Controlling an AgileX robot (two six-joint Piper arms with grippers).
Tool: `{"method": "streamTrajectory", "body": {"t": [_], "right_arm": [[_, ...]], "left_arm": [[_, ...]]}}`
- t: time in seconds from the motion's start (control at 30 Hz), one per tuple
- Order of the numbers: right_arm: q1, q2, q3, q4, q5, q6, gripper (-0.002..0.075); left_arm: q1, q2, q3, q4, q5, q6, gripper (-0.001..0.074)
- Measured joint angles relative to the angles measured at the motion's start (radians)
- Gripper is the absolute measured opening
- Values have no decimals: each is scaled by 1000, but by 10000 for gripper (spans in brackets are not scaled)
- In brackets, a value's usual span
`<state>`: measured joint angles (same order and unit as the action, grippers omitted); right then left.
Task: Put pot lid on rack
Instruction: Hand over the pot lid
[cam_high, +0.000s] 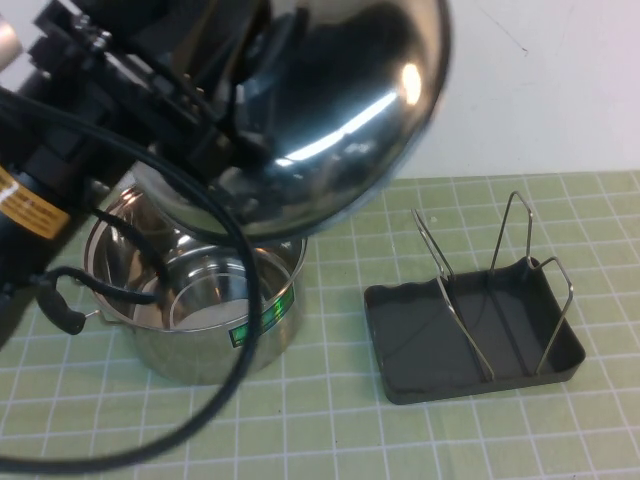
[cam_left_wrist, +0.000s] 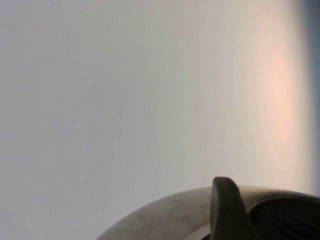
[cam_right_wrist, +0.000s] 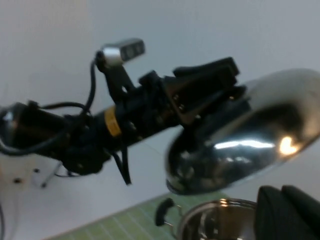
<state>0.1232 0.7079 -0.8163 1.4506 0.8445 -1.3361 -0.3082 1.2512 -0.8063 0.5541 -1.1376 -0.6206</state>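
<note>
High view shows the left tool (cam_high: 250, 60) in the upper left of the frame, pinching the black knob of the pot lid (cam_high: 340, 110) — the lid hangs tilted in the air, high above the open steel pot (cam_high: 200, 310), its shiny dome turned toward the camera. Holding it by the knob and tipped on edge looks like preparation for sliding it between wire dividers rather than laying it flat. The rack (cam_high: 475, 320) waits at the lower right of the frame on the green gridded surface (cam_high: 340, 430), well apart from the lid, its dividers upright and unoccupied. Only a dark edge of the right tool (cam_right_wrist: 287, 215) shows at the lower right of the right wrist view, near the pot — it is pressed together.
</note>
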Motion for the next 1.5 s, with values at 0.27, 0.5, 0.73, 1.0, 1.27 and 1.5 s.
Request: {"method": "streamTrajectory", "body": {"t": [0.27, 0.5, 0.73, 1.0, 1.27, 1.5], "right_arm": [[2, 119, 0, 194, 173, 11, 177], [2, 124, 0, 214, 107, 131, 577], [2, 176, 0, 226, 52, 194, 640], [2, 352, -11, 226, 263, 221, 625], [2, 373, -90, 226, 317, 184, 325], [3, 373, -113, 243, 340, 147, 103]], "left_arm": [[-146, 0, 0, -136, -4, 6, 314], [-191, 0, 0, -175, -4, 10, 314], [-263, 0, 0, -177, -4, 53, 314], [-326, 0, 0, -179, 8, 123, 314], [-341, 0, 0, -177, 10, 142, 314], [-341, 0, 0, -166, 45, 100, 316]]}}
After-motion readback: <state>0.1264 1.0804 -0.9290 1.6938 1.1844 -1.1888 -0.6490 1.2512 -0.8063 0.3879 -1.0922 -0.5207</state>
